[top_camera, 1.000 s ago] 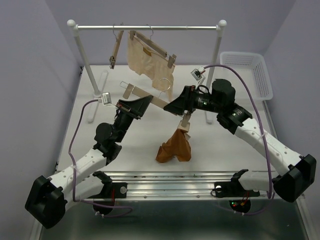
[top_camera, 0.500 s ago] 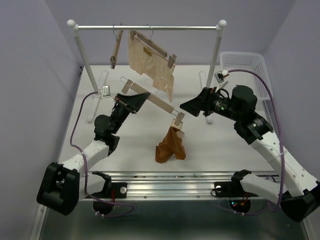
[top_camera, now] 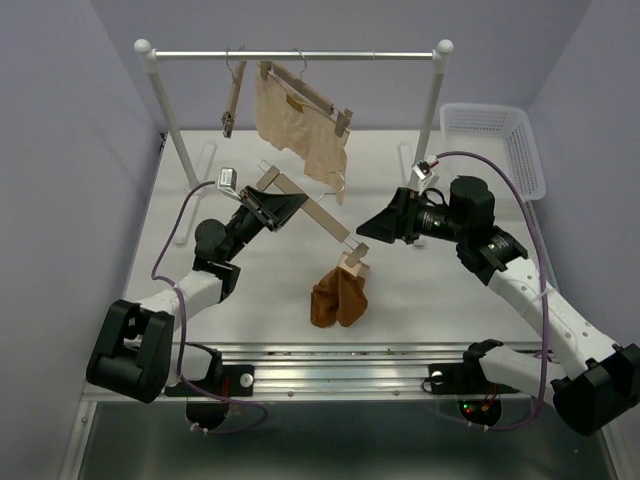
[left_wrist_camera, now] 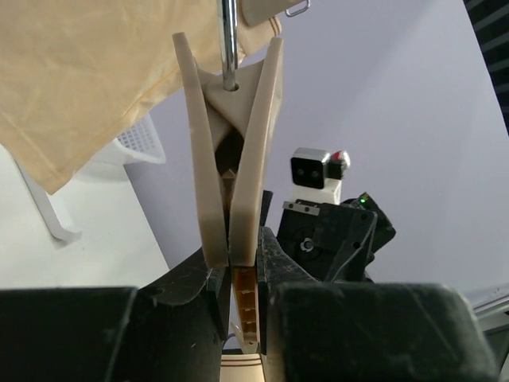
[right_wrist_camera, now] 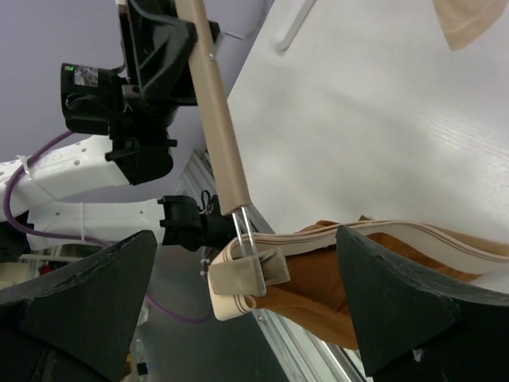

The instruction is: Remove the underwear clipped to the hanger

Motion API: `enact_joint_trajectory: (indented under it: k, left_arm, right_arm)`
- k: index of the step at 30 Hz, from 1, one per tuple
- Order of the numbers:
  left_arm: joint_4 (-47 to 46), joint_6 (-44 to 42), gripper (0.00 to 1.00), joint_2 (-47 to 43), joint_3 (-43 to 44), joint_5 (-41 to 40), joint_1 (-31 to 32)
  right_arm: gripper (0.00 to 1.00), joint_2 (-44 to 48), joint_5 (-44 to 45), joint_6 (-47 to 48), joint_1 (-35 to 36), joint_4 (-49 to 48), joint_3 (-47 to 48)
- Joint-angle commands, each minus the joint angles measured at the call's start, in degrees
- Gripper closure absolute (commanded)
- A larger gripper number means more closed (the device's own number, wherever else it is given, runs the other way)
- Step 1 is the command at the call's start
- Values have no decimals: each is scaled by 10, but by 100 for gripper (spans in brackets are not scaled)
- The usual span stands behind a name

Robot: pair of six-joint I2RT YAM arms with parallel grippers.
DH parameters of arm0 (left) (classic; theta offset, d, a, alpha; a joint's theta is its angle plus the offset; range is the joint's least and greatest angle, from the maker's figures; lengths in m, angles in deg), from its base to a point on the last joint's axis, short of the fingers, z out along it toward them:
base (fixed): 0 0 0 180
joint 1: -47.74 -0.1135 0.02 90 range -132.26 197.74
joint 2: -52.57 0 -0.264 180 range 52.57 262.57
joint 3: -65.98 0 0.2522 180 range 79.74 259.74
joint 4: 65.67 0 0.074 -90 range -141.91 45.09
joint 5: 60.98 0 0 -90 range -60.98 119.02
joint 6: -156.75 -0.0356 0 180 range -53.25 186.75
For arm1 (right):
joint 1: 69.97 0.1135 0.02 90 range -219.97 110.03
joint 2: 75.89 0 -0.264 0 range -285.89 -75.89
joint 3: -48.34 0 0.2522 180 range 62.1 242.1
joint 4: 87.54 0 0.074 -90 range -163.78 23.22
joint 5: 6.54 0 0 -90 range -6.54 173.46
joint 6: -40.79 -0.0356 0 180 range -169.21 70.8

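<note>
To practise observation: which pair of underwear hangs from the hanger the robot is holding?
The rust-orange underwear, clipped to the hanger in the left gripper; the beige underwear hangs from the rail.

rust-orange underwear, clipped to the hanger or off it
Clipped, but at one end only: the rust-orange underwear hangs bunched from the lower clip of the hanger; the upper clip is bare.
</note>
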Motion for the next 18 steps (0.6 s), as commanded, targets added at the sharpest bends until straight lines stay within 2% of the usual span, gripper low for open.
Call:
enact_joint_trajectory:
  k: [1, 9, 14, 16, 18]
  left_arm:
    - [-251, 9, 100, -37, 34, 14, -4]
    - [-264, 3, 100, -48, 33, 14, -4]
    - [-283, 9, 100, -42, 31, 13, -4]
    - [-289, 9, 100, -42, 30, 9, -4]
    - [-295, 9, 100, -43, 28, 4, -4]
  right_arm:
    - [0, 14, -37, -28, -3, -48, -18]
    - [0, 21, -81, -74, -3, -79, -40]
    - [9, 17, -122, -117, -3, -156, -54]
    - [15, 12, -130, -124, -3, -160, -53]
    - [15, 9, -137, -126, -3, -160, -52]
